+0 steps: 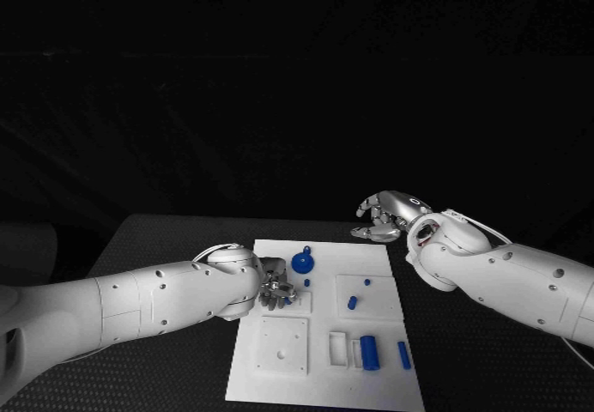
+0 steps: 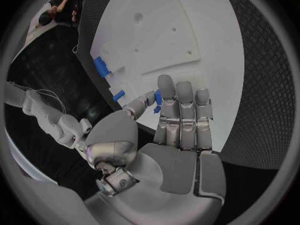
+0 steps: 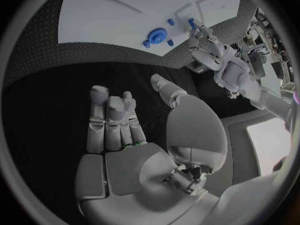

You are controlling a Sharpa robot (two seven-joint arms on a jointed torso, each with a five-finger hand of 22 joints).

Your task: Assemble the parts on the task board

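The task board lies lengthwise in the lower middle of the head view on the black table, with a round blue part near its upper edge, a small blue part at mid-board, and two upright blue bars toward the lower right. The left robot hand sits over the board's left middle, fingers bent down round a small blue piece; it looks pinched, though I cannot be sure. The right robot hand hovers off the board's upper right corner, fingers loosely curled and holding nothing. In the left wrist view, the left robot hand shows its thumb and fingers meeting on a small blue piece, the board just beyond the fingertips, toward the top of the frame. In the right wrist view, the right robot hand is empty over bare table, well apart from the board at the upper frame. The left hand is clearly the nearer one for seating the piece.
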